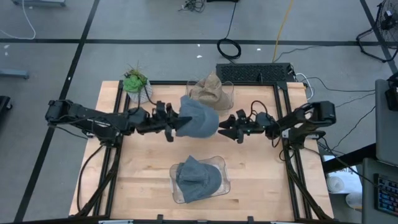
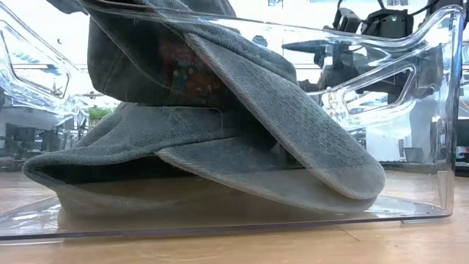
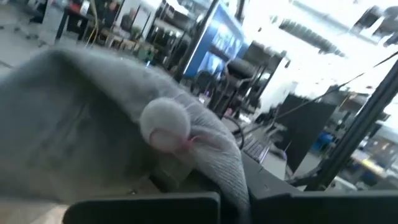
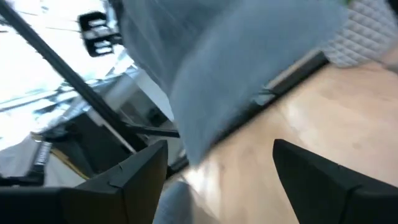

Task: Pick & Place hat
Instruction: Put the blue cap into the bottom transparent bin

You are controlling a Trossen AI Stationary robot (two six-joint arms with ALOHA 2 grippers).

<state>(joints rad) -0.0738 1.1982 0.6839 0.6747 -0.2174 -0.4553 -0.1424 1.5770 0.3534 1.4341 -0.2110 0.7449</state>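
A grey-blue hat (image 1: 200, 117) is held up over the middle of the table. My left gripper (image 1: 176, 124) is shut on its left side; in the left wrist view the hat's crown with its top button (image 3: 165, 124) fills the lower left of the picture. My right gripper (image 1: 224, 129) is open just to the right of the hat, its fingers (image 4: 134, 177) spread wide with the hat (image 4: 224, 74) ahead of them. A second grey-blue hat (image 1: 198, 179) lies in the near clear bin (image 1: 221, 163). In the low view this hat's (image 2: 220, 147) brim rests on the bin's floor. My left gripper has the grey-blue hat at its left edge (image 1: 184, 123), coming in level from the table's left. The fingers show over the hat's edge, pinching a thin fold of it. The hat is lifted clear of the table and extends to the right of the gripper.
A tan hat (image 1: 210, 92) sits in a clear bin (image 1: 229, 87) at the far edge. A green potted plant (image 1: 135, 82) stands at the far left corner. A black keyboard (image 1: 255, 73) lies beyond the far edge. Bare wood shows left and right of the near bin.
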